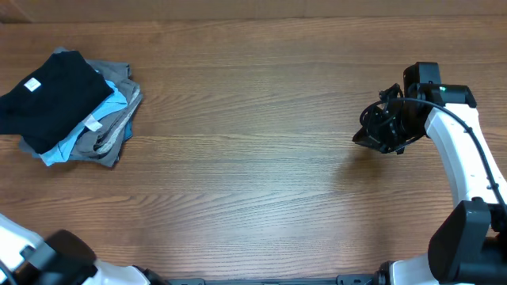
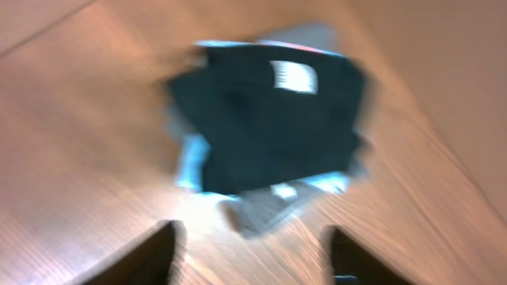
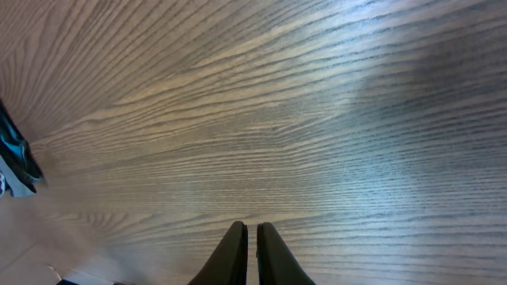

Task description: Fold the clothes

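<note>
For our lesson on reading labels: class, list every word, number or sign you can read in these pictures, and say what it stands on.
No text can be read.
White label on the black garment: too small overhead, blurred in the left wrist view.
Second white label, lower down: too small.

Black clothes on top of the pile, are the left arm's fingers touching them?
Apart. The left wrist view shows the left fingers open low in the picture, with bare table showing between them and the black garment.
</note>
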